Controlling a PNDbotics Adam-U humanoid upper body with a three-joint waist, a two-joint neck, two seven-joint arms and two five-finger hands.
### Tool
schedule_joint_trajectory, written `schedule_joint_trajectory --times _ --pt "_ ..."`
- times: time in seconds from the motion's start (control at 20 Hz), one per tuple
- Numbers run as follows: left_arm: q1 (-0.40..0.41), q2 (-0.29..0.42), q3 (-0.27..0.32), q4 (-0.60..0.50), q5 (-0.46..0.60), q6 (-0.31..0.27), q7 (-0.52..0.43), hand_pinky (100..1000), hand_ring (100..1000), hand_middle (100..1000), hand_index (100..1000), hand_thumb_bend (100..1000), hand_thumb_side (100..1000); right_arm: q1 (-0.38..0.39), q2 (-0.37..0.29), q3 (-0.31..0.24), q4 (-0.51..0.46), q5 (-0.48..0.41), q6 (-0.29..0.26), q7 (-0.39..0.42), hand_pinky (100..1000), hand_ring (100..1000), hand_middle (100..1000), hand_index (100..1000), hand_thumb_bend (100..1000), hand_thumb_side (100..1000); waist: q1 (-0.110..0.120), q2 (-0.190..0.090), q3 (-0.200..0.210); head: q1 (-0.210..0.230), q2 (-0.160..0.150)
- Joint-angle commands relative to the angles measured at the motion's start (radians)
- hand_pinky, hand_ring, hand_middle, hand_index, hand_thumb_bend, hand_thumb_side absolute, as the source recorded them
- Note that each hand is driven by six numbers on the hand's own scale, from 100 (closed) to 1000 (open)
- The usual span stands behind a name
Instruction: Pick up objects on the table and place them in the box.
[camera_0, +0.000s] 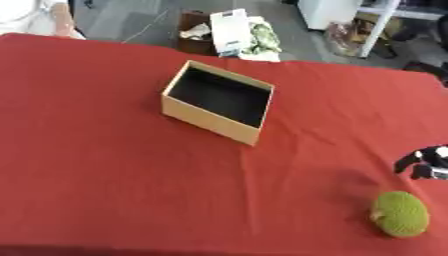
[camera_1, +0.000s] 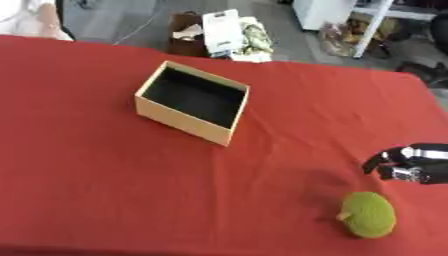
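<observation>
A green, rough-skinned round fruit-like object (camera_1: 368, 215) lies on the red tablecloth near the front right. An open tan cardboard box (camera_1: 193, 102) with a dark inside stands left of centre, further back; nothing shows inside it. My right hand (camera_1: 402, 165) comes in from the right edge, a little behind and to the right of the green object, apart from it. Its fingers are open and hold nothing. My left hand shows in neither view.
The red cloth (camera_0: 105, 165) covers the whole table. Beyond the far edge stand a brown box with a white carton and clutter (camera_0: 229, 32) on the floor, and white shelving (camera_1: 367, 25) at the back right.
</observation>
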Motion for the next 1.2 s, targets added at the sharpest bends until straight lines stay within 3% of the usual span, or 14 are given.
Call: schedule_joint_trajectory --times 0.05,0.7,1.2 --pt "-0.003 0.033 0.008 -0.016 -0.003 -0.001 0.003 666 1000 1000 785 133 714 -0.013 -0.051 -0.002 0.003 -0.024 -0.028 0.042 834 995 801 844 100 771 0.004 -0.006 -0.001 0.005 0.006" --pt "-0.009 0.029 0.005 -0.016 -0.004 0.005 -0.003 665 1000 1000 784 131 716 0.008 -0.028 0.008 0.043 -0.015 -0.034 0.036 833 989 801 834 100 745 0.003 0.002 0.002 -0.099 0.006" --pt "-0.011 0.026 0.002 -0.014 -0.008 0.006 -0.009 665 1000 1000 779 127 718 0.016 -0.018 0.020 0.049 0.040 -0.058 -0.014 841 1000 835 893 100 704 0.004 0.010 0.004 -0.097 0.006"
